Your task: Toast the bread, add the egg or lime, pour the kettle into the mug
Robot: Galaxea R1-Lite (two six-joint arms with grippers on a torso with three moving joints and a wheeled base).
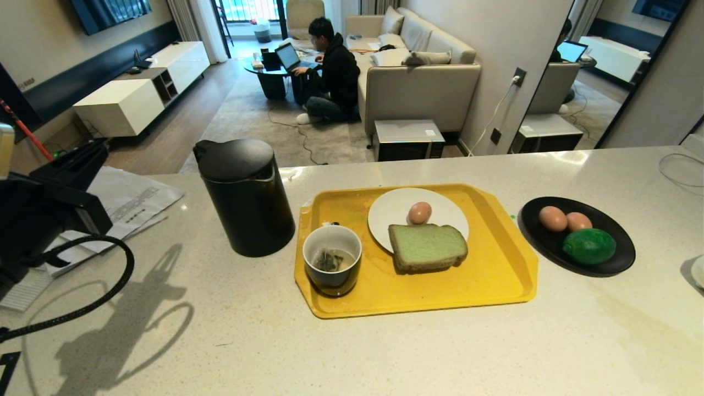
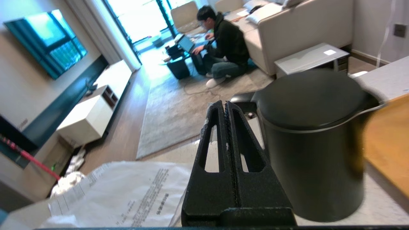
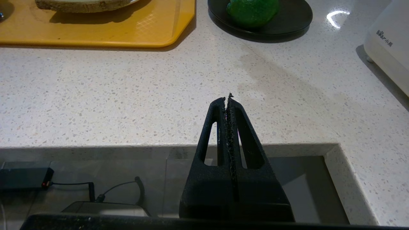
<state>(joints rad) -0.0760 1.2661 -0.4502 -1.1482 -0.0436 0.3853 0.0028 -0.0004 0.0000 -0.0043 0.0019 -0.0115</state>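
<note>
You have one kettle (image 1: 246, 197) on the counter (image 1: 385, 352), standing upright just left of the tray (image 1: 495, 275) and not on it. It is a tall matte black cylinder with a domed black lid.

One yellow tray holds three items. One mug (image 1: 332, 267) sits in its near left corner: dark and glossy outside, white at the rim and inside, with a tea bag lying in a little liquid. One white plate (image 1: 393, 212) sits toward the tray's far side. On that plate you have one egg (image 1: 419, 212), small, smooth and pinkish-brown, and one slice of bread (image 1: 427, 247), thick, pale green with a brown crust, lying flat with its near edge overhanging the plate onto the tray. Egg and bread are just beside each other.

One black dish (image 1: 616, 264) sits on the counter right of the tray. It carries two more eggs (image 1: 553, 218), touching side by side, and one lime (image 1: 589, 246), dark green, bumpy and shiny, just in front of them. That makes three eggs in all.

Your left gripper (image 2: 225, 105) is above the counter left of the kettle, over some printed papers (image 2: 127, 195); its fingers are pressed together and pinch nothing. Your right gripper (image 3: 227, 99) hangs at the counter's near edge, well clear of the tray, fingers likewise pressed together and empty.

One person (image 1: 333, 71) sits on the floor at a laptop in the room beyond.
</note>
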